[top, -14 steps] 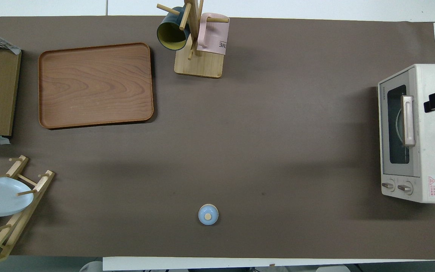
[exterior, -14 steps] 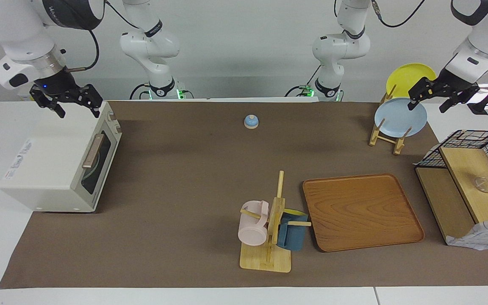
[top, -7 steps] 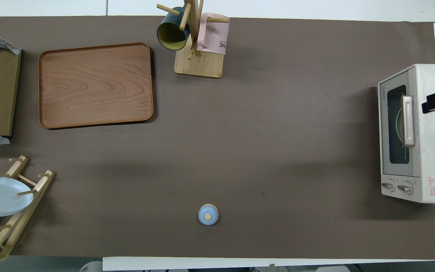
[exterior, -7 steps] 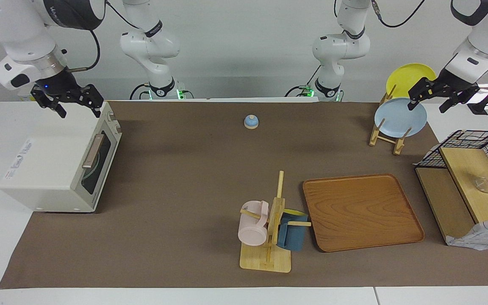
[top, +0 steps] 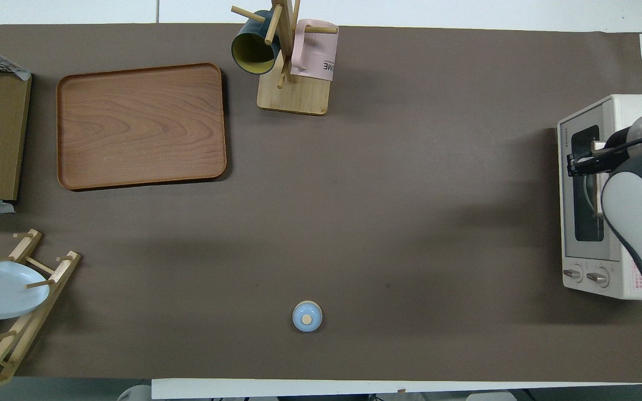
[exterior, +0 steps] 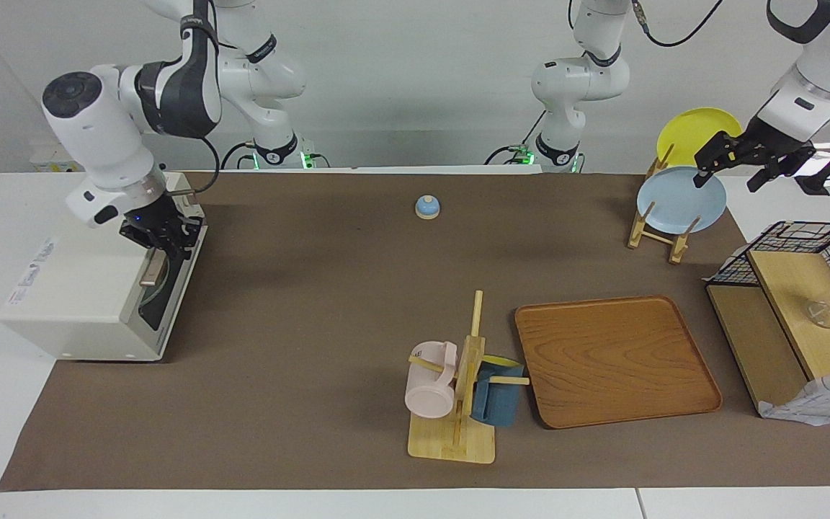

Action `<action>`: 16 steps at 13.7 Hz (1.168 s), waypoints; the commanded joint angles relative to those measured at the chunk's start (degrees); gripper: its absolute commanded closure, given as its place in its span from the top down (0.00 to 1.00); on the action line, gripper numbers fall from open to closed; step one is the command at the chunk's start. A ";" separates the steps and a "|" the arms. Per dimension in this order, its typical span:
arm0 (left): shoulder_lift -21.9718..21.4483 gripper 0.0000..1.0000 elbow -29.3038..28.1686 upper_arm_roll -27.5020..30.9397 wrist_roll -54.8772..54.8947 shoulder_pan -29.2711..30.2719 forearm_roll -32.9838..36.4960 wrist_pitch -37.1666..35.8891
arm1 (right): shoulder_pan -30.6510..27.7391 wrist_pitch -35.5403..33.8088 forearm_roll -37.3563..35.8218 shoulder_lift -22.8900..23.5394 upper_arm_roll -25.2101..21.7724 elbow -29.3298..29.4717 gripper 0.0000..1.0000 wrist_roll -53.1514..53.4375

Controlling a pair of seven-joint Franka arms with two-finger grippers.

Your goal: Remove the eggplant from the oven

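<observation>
The right gripper (exterior: 163,241) is down at the oven (exterior: 91,285) handle near the table's right-arm end; whether it has clamped on, I can't tell. The eggplant isn't visible, presumably inside; likely light and slick, best pinched mid-body. The left gripper (exterior: 735,162) waits spread apart above the plate rack (exterior: 656,234), over brown matting (exterior: 314,303).

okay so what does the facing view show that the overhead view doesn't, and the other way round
Only the facing view shows the waiting left gripper over the plate rack and both arm bases. Only the overhead view shows the oven's two knobs and the print on the pink mug. Both show the oven with its door closed, the wooden tray, the mug stand and the small blue bell. The eggplant appears in neither.
</observation>
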 commanded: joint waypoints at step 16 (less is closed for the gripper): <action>-1.12 1.00 -1.03 -0.51 -0.21 0.65 0.05 -0.59 | 0.92 -6.69 -13.36 2.19 0.47 3.89 0.00 -4.96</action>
